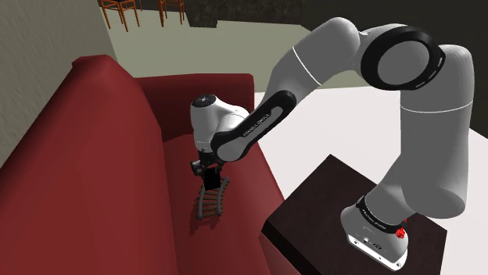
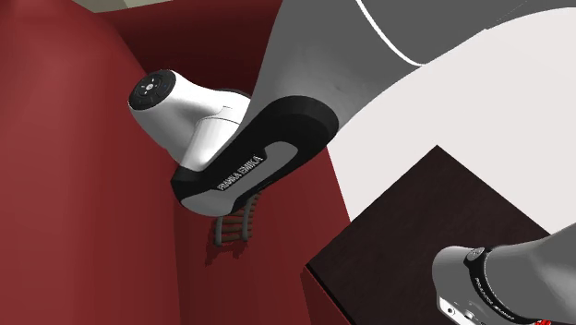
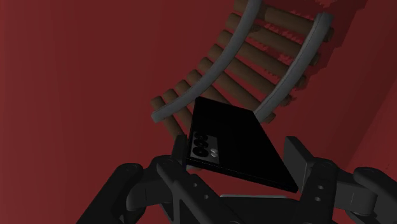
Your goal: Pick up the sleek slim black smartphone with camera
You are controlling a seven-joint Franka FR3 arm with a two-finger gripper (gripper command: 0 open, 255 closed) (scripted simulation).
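- The black phone [image 3: 232, 137] sits between the two black fingers [image 3: 300, 159] of the gripper [image 3: 236, 156]. The fingers press on its two sides, so the gripper is holding the phone tight.
- The phone is tilted. Its camera end is close to the fingers, and its other end points away from them.
- On the back of the phone are three small round lenses in a row, right next to one finger.
- Past the phone lies a curved toy track piece [image 3: 254, 63] on the red sofa [image 3: 76, 76]. The far end of the phone covers a bit of the track.
- I cannot tell if the phone touches the sofa or the track.
- In the shoulder view the gripper hangs near the middle of the frame. It is just over the track piece, which lies on the sofa seat.
- The white arm [image 1: 344, 47] bends down from the upper right of that frame. The dark stand [image 1: 321, 203] is at the lower right.
- Count: one phone, one track piece with two grey rails and many brown bars, and one sofa. There are also two brown chairs [image 1: 117, 12] at the upper left of the shoulder view.
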